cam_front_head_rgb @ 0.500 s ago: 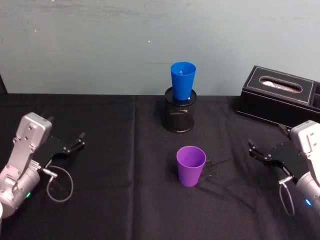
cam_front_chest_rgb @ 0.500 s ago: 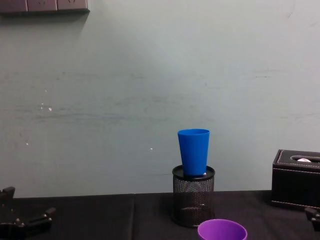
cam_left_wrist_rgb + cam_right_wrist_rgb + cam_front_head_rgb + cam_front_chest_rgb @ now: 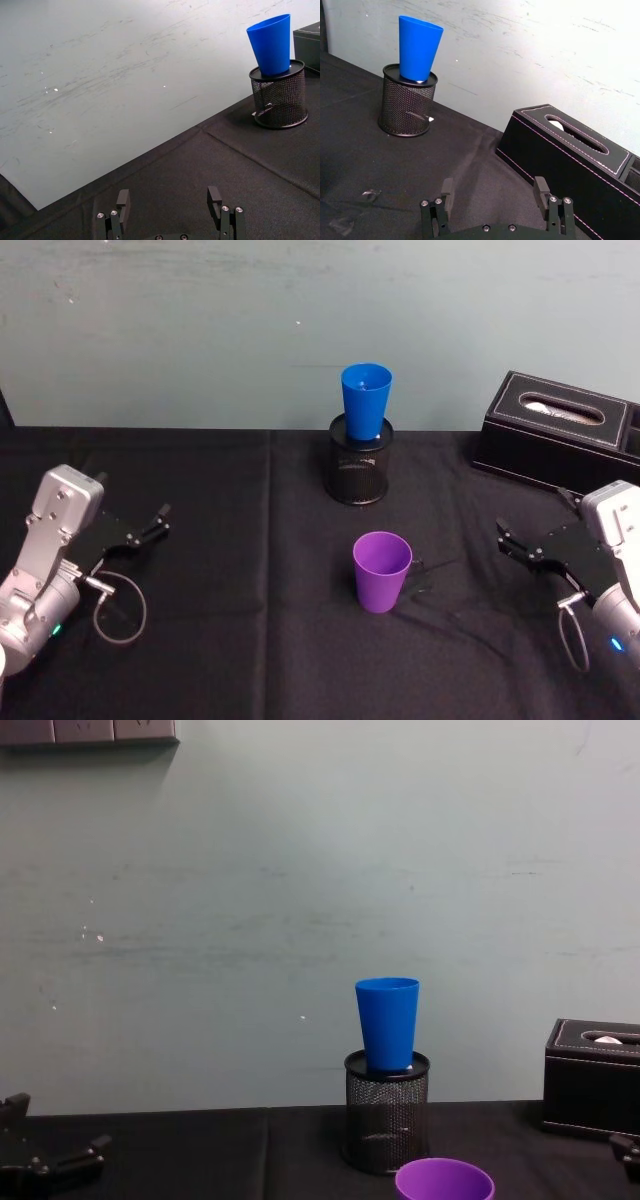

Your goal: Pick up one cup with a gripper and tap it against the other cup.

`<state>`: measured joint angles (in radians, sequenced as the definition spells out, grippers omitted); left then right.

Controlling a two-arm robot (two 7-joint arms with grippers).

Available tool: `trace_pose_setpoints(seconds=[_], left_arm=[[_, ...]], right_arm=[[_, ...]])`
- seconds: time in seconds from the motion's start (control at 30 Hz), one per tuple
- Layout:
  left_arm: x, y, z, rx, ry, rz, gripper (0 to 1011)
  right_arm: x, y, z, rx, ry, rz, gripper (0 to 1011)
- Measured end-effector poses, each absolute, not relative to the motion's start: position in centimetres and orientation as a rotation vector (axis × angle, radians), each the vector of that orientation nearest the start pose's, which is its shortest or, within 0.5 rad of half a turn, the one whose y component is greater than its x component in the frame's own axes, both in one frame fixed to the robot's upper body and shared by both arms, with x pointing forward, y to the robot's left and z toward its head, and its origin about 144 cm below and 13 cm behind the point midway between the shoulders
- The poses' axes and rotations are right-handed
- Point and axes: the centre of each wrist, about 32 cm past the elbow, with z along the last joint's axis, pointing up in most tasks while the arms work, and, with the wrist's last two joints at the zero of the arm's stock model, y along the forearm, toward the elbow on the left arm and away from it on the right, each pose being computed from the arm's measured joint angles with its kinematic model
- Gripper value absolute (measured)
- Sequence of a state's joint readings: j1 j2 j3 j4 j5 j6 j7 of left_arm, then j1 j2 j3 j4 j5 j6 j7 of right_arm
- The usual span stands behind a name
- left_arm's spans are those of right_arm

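A smooth purple plastic tumbler (image 3: 382, 570) is pictured upright at frame centre, below the bright blue plastic tumbler (image 3: 365, 400) seated on an upturned black mesh pen holder (image 3: 359, 472). The left gripper (image 3: 157, 522) and right gripper (image 3: 505, 540) are spread empty at the lower edges; a level mid-wall grasp is advised.

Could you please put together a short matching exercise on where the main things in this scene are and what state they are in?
Things:
1. purple cup
2. blue cup
3. black tissue box
4. left gripper

Places or states:
A. standing upright on the upturned mesh pen holder
B. open, low over the table's left side, holding nothing
C. upright on the black tablecloth, near the middle
D. far right, close to the wall

Pairs: 1-C, 2-A, 3-D, 4-B
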<state>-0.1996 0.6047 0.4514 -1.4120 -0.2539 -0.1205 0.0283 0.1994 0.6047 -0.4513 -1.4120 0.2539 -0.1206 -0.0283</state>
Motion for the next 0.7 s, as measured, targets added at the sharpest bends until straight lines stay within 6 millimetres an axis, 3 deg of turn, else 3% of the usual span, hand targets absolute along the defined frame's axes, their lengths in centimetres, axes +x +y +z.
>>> trace_pose_setpoints(seconds=[0.43,0.7], left_arm=[[48.9,31.0,114.0,0.304,-0.285,1.248,1011],[48.9,31.0,114.0,0.304,-0.285,1.248,1011]], right_arm=[[48.9,-31.0,114.0,-0.301,-0.286,-1.247,1003],[48.6,-33.0,114.5,-0.231,-0.23,-1.093,1003]])
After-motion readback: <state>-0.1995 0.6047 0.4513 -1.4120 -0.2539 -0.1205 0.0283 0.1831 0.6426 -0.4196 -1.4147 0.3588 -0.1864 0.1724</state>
